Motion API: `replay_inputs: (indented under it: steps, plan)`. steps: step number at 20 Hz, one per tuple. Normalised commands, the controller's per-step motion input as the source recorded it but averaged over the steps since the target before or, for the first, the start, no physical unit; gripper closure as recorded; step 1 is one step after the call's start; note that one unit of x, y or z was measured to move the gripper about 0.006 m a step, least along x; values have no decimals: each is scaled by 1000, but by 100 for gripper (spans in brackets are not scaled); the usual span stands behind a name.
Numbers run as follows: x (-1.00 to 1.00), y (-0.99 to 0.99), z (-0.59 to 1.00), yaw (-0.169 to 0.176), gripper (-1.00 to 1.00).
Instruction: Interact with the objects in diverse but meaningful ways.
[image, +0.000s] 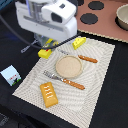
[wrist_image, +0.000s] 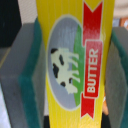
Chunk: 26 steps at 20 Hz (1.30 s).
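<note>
Jaws: the gripper (image: 46, 48) has its grey padded fingers (wrist_image: 27, 75) on either side of the yellow red-labelled butter box (wrist_image: 75, 65); they seem to pinch it, though contact is blurred.
Butter box: held in the air above the pale woven placemat (image: 95, 75) on the desk, under the arm.
Cheese: yellow holed wedge (image: 79, 42) at the mat's far edge.
Bread: orange-brown scored block (image: 48, 94) on the mat's near corner.
Carton: small white carton (image: 11, 75) off the mat, towards the exterior view's left.
Plate: round tan plate (image: 68, 66) mid-mat, between the orange-handled fork (image: 64, 80) and knife (image: 82, 57).
</note>
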Motion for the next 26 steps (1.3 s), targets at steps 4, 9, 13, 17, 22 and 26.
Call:
replay_inputs:
  steps: [4, 9, 13, 17, 22, 26]
  plan:
    - [-446, -835, -204, 0, 100]
    - [-451, -518, -383, 7, 100]
    - [-111, -326, -201, 2, 100]
    - [0, -156, -176, 2, 100]
    - [0, -123, -281, 1, 100]
    - [0, -116, -394, 2, 100]
